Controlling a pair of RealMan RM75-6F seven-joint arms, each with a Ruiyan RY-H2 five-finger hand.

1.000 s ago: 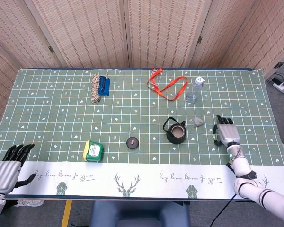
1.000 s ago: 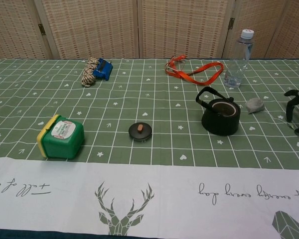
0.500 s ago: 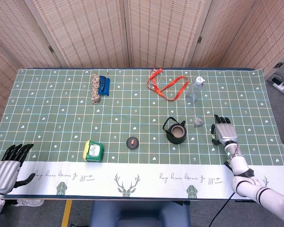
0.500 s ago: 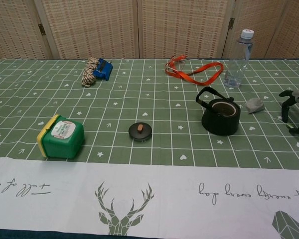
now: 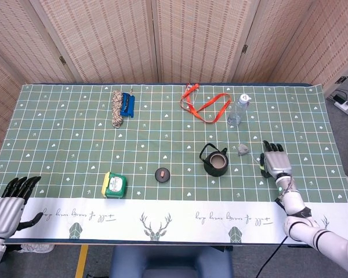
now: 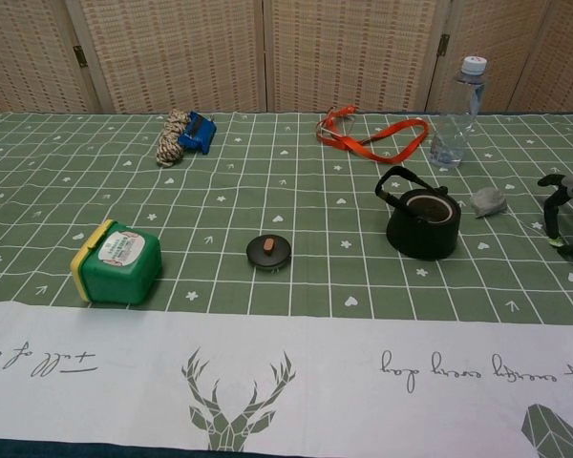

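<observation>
**Teapot left of the right hand, lid off**

Teapot (image 5: 215,161), black and lidless, stands on the green checked tablecloth (image 5: 162,127) right of centre, its handle turned to the left. Small grey lump (image 5: 242,150) lies just to its far right, between pot and right hand (image 5: 275,162). That hand hovers low, right of the pot and apart from it, fingers spread and curved downward, holding nothing. Round lid (image 5: 161,174) rests to the pot's left, well apart. Green box (image 5: 114,184) sits further left, near edge. Water bottle (image 5: 236,112) and orange strap (image 5: 204,103) lie on the far side. Left hand (image 5: 10,200) hangs off the near left corner, fingers apart, empty.
</observation>
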